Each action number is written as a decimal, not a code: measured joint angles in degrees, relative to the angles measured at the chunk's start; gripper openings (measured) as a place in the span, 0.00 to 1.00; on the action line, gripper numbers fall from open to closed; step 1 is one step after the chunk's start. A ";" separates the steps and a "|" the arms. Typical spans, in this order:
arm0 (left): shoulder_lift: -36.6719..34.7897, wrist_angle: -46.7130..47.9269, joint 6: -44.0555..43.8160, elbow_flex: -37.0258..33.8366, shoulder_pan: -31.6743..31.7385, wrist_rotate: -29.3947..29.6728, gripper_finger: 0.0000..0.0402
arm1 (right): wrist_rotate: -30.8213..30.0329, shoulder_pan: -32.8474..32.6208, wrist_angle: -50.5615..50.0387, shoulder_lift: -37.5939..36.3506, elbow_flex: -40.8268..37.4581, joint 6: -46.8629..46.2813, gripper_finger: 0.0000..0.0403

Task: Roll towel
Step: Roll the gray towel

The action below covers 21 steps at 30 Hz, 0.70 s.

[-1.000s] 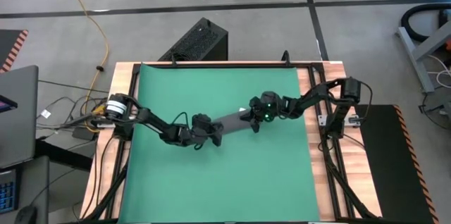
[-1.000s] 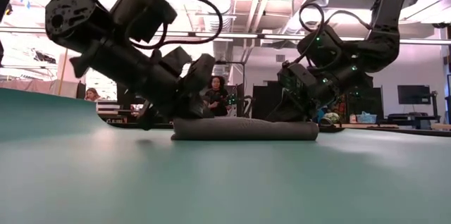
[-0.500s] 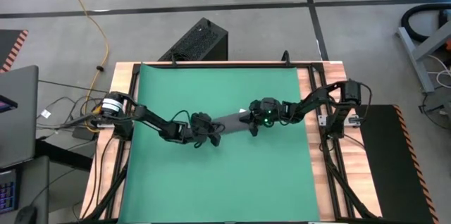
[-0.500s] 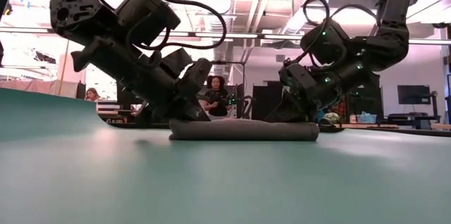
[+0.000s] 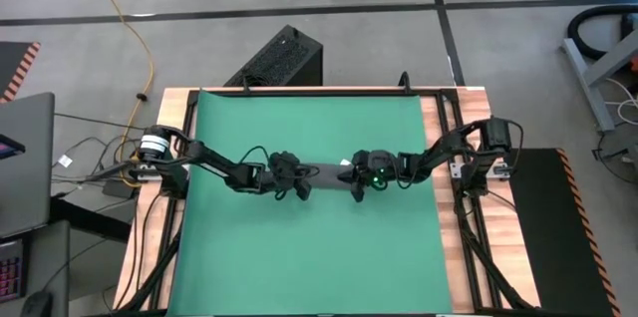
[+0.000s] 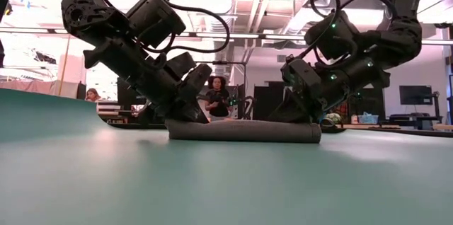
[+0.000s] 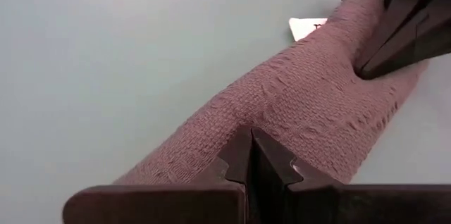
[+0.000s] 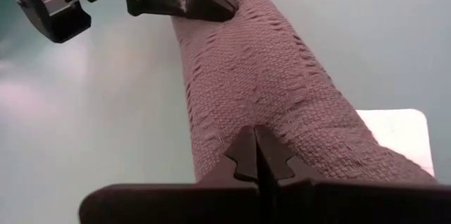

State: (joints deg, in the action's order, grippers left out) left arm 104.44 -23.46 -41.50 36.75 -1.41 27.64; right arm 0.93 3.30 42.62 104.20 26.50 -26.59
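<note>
The dark grey towel (image 5: pixel 324 171) lies rolled into a long roll on the green mat (image 5: pixel 309 257), running left to right across the table's middle. Its small white tag (image 5: pixel 345 162) sticks out on the mat by its right end. My left gripper (image 5: pixel 297 179) is shut on top of the roll's left end and my right gripper (image 5: pixel 356 183) is shut on top of its right end. In the low view the roll (image 6: pixel 244 131) lies flat between my left gripper (image 6: pixel 195 117) and my right gripper (image 6: pixel 294 117). My left gripper presses its shut fingertips (image 7: pixel 251 146) on the top of the roll near its left end (image 7: pixel 239 115), slanting down from the table's left. The roll lies on the mat. My right gripper presses its shut fingertips (image 8: pixel 255 146) on the top of the roll near its right end (image 8: pixel 257 108), beside the tag (image 8: pixel 398 136), slanting down from the table's right. The roll lies on the mat.
The mat covers most of the wooden table (image 5: pixel 454 257), with bare mat on the near and far sides of the roll. A black box (image 5: pixel 284 58) stands on the floor beyond the far edge. A person (image 6: pixel 217 94) sits in the room behind.
My left gripper has gone toward the far edge and my right gripper toward the near edge and a little left, both staying shut on the roll. The roll has turned on the mat from slanting to lying straight across the table.
</note>
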 joint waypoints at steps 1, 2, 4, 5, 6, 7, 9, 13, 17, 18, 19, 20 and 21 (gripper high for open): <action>0.00 0.02 -0.33 0.00 0.00 -0.07 0.00 | -0.18 -0.16 -0.05 0.00 0.00 0.02 0.01; 0.00 0.02 -0.94 0.00 -0.09 -0.11 0.00 | -0.25 -0.20 -0.05 0.00 0.00 0.04 0.01; 0.04 -0.06 -1.62 -0.04 -0.45 0.11 0.00 | -0.27 -0.18 -0.05 0.00 0.00 0.08 0.01; 0.06 -0.20 -1.68 -0.06 -0.50 0.11 0.00 | -0.27 -0.09 -0.05 0.00 0.00 0.30 0.01; 0.08 -0.47 -1.64 -0.10 -0.50 0.03 0.00 | -0.23 0.04 -0.04 0.00 0.00 0.71 0.01; 0.10 -0.75 -1.41 -0.15 -0.50 -0.17 0.00 | -0.05 0.18 0.07 0.00 0.00 0.89 0.01; 0.00 -1.09 -1.09 -0.19 -0.46 -0.68 0.00 | 0.39 0.46 0.27 0.00 -0.02 0.90 0.01; -0.74 -0.87 -1.02 -0.22 -0.39 -1.15 0.00 | 0.61 0.65 0.58 0.02 -0.04 0.92 0.01; -1.80 -0.41 -0.86 -0.23 -0.39 -1.58 0.00 | 0.64 0.65 1.03 0.02 -0.10 0.95 0.01; -2.34 -0.20 -0.48 -0.22 -0.39 -1.97 0.00 | 0.66 0.65 1.33 0.02 -0.12 0.96 0.01; -2.96 0.02 -0.02 -0.33 -0.39 -2.56 0.00 | 0.83 0.65 1.76 0.02 -0.13 0.93 0.01; -3.66 0.52 0.42 -0.35 -0.39 -2.83 0.00 | 0.92 0.65 2.28 0.06 -0.13 0.69 0.01; -4.32 0.91 0.63 -0.39 -0.39 -2.87 0.00 | 1.02 0.65 2.73 0.05 -0.13 0.15 0.01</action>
State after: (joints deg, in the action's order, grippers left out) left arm 100.12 -22.55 -40.87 36.36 -1.80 24.76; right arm 1.96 3.95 45.35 104.25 26.37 -26.44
